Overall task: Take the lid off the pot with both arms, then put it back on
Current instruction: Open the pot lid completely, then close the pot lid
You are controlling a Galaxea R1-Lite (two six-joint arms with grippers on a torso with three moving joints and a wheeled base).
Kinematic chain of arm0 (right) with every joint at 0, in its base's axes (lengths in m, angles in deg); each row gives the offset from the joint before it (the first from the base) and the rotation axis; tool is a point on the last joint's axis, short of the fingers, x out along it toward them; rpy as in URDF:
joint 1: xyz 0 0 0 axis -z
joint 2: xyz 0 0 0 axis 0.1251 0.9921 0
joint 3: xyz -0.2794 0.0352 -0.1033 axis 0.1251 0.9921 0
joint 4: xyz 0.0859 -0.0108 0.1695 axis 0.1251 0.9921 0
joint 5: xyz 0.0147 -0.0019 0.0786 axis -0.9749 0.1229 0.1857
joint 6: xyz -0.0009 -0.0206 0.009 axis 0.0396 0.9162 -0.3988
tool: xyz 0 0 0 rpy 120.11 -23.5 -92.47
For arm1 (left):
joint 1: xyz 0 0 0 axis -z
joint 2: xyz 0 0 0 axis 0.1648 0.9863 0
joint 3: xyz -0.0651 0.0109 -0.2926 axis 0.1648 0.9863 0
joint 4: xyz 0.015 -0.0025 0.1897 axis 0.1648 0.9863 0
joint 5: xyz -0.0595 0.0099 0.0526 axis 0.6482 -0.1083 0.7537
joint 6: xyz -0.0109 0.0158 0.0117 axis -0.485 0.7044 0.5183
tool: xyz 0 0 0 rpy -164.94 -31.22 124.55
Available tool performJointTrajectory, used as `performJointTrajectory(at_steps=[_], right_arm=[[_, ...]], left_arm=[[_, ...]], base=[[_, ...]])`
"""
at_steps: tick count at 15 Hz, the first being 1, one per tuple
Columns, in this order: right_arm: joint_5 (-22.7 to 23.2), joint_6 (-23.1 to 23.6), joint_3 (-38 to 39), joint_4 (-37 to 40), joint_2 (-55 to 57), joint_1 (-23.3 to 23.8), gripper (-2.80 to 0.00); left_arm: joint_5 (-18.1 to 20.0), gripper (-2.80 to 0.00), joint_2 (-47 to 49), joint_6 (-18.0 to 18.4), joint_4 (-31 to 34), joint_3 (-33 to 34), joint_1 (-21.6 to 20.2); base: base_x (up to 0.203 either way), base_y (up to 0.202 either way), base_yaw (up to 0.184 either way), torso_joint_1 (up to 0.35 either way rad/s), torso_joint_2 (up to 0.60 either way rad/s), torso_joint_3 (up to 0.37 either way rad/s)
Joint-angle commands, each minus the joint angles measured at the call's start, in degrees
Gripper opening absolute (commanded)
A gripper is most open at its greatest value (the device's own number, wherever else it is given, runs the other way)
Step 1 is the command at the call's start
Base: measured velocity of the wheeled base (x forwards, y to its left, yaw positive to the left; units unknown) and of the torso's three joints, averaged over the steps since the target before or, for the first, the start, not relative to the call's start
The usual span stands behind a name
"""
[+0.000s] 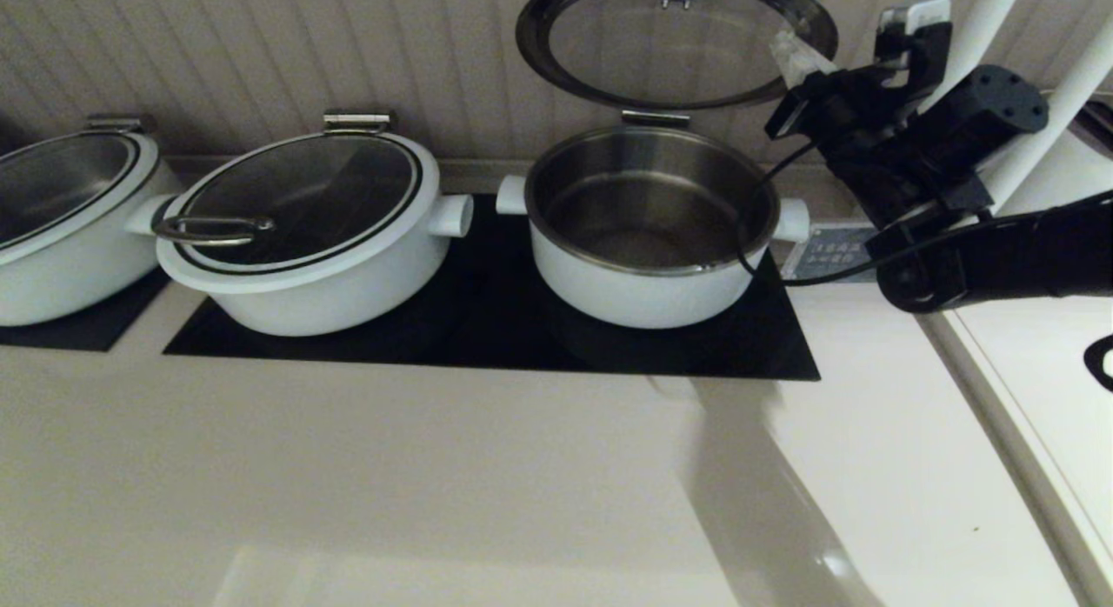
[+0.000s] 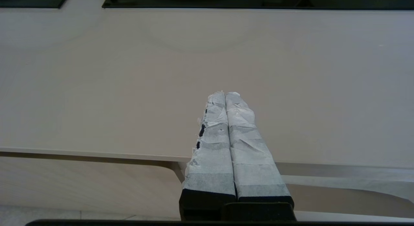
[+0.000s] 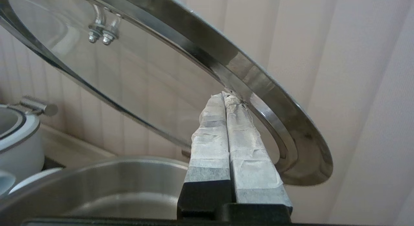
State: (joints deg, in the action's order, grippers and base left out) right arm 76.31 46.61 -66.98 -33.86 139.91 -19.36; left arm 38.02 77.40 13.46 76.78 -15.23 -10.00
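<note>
The lid (image 1: pixel 674 50) stands swung up on its rear hinge (image 1: pixel 655 117), nearly upright against the wall, above the open pot (image 1: pixel 648 290). Its steel liner shows nothing inside. My right gripper (image 1: pixel 789 52) is raised at the lid's right edge; in the right wrist view the right gripper (image 3: pixel 225 96) is shut, nothing between its fingers, tips touching the underside of the lid (image 3: pixel 145 73) at its metal rim. The pot (image 3: pixel 106 177) lies below. My left gripper (image 2: pixel 225 95) is shut and empty over the bare counter (image 2: pixel 129 90), outside the head view.
A wider white pot (image 1: pixel 304 268) with a loop-handled lid sits left on the black cooktop (image 1: pixel 487 342); another pot (image 1: pixel 61 233) stands further left. A control panel (image 1: pixel 826 252) and white posts (image 1: pixel 987 20) are at the right. Beige counter (image 1: pixel 435 485) spreads in front.
</note>
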Motion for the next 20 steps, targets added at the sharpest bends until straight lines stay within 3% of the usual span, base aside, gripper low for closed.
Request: performJointTrajectory(at_steps=[1, 10, 20], right_arm=[[0.19, 0.36, 1.20, -0.15, -0.96, -0.04, -2.80], [0.67, 0.55, 7.05, -0.43, -3.86, -0.04, -2.80], [4.69, 0.55, 22.87, 0.08, -14.29, -0.09, -2.80]], left_arm=[[0.01, -2.80, -0.02, 0.02, -0.01, 0.00, -0.02], [0.01, -2.80, -0.06, 0.02, -0.01, 0.00, -0.02], [0.01, -2.80, -0.07, 0.02, -0.01, 0.00, -0.02]], base=[[0.000, 0.000, 0.000, 0.000, 0.00, 0.000], [0.000, 0.000, 0.000, 0.000, 0.00, 0.000], [0.000, 0.000, 0.000, 0.000, 0.00, 0.000]])
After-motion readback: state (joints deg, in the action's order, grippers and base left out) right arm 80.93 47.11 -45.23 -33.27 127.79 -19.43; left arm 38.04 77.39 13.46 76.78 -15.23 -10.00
